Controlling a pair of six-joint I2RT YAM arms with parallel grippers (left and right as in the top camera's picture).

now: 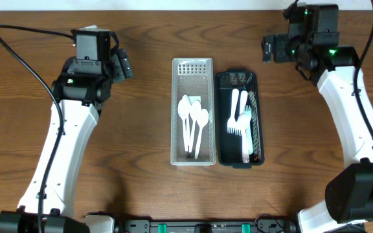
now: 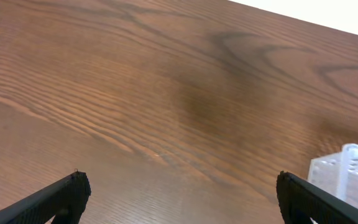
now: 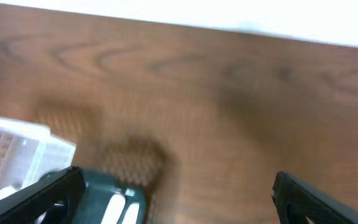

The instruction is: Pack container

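A white perforated container [image 1: 192,71] stands at the table's middle with three white spoons [image 1: 193,123] in it. A dark container [image 1: 237,158] stands right beside it with white forks [image 1: 239,120] in it. My left gripper [image 1: 123,65] is open and empty at the back left, apart from both; its wrist view shows bare wood between the fingers [image 2: 179,196] and the white container's corner [image 2: 353,171]. My right gripper [image 1: 269,48] is open and empty at the back right; its blurred wrist view [image 3: 176,193] shows the dark container's end [image 3: 114,196] and the white one [image 3: 14,149].
The brown wooden table [image 1: 141,181] has its far edge just behind both grippers. Black cables run from each arm along the back left [image 1: 18,39] and back right [image 1: 368,45]. The arm bases sit at the near edge.
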